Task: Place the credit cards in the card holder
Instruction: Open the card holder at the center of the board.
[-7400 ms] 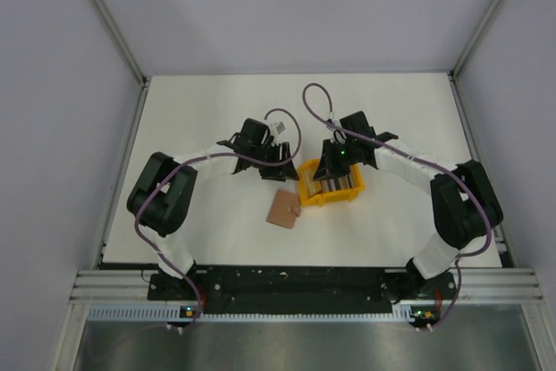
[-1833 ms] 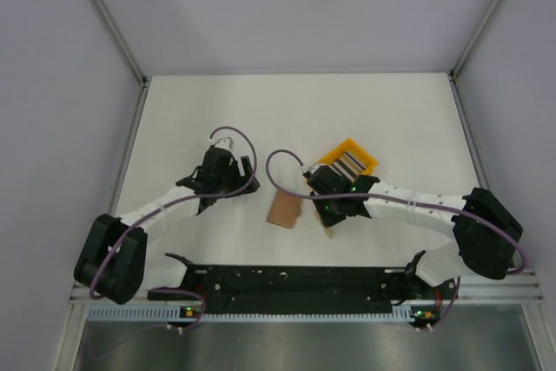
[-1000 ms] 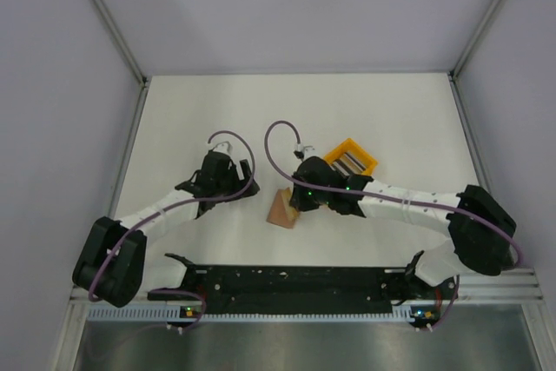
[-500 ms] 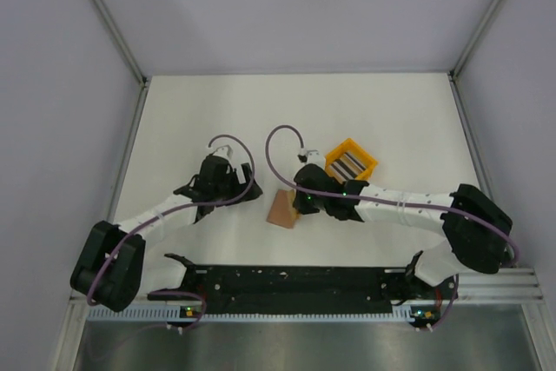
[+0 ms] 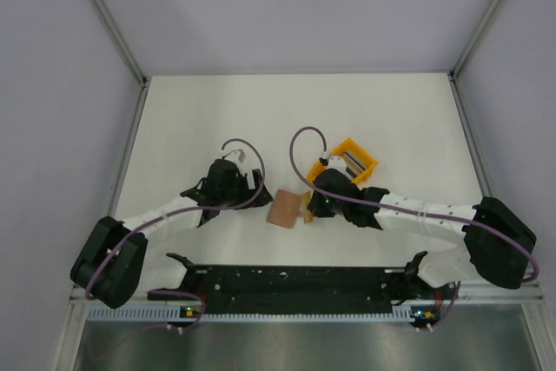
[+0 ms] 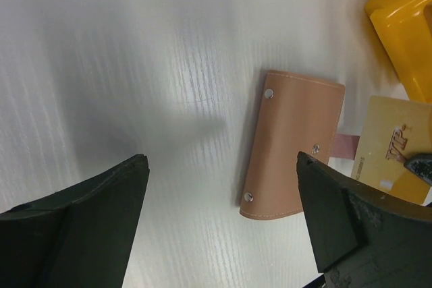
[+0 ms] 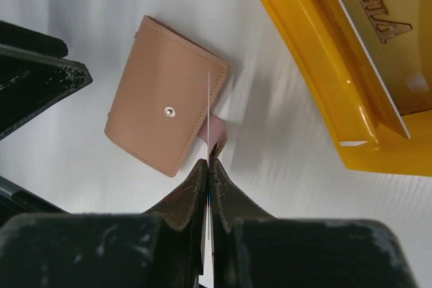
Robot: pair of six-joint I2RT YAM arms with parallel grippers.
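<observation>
The tan card holder [image 5: 284, 208] lies shut on the table between my two grippers, its snap stud facing up [image 7: 165, 112]; a pink inner flap sticks out at its right edge. My right gripper [image 7: 208, 165] is shut on a gold card marked "VIP" [image 6: 393, 148]. The card stands on edge in the right wrist view [image 7: 208, 109], against the holder's right edge. My left gripper [image 6: 223, 224] is open and empty, just left of the holder [image 6: 290, 146]. More cards [image 7: 378, 25] sit in the yellow tray.
The yellow plastic tray [image 5: 365, 159] stands just behind and to the right of the card holder, close to my right wrist. It shows at the upper right in both wrist views [image 6: 405, 25] [image 7: 317, 59]. White table lies all round.
My right gripper came away from the yellow tray with a card and moved down to the holder's right edge. My left gripper moved left and back toward me.
</observation>
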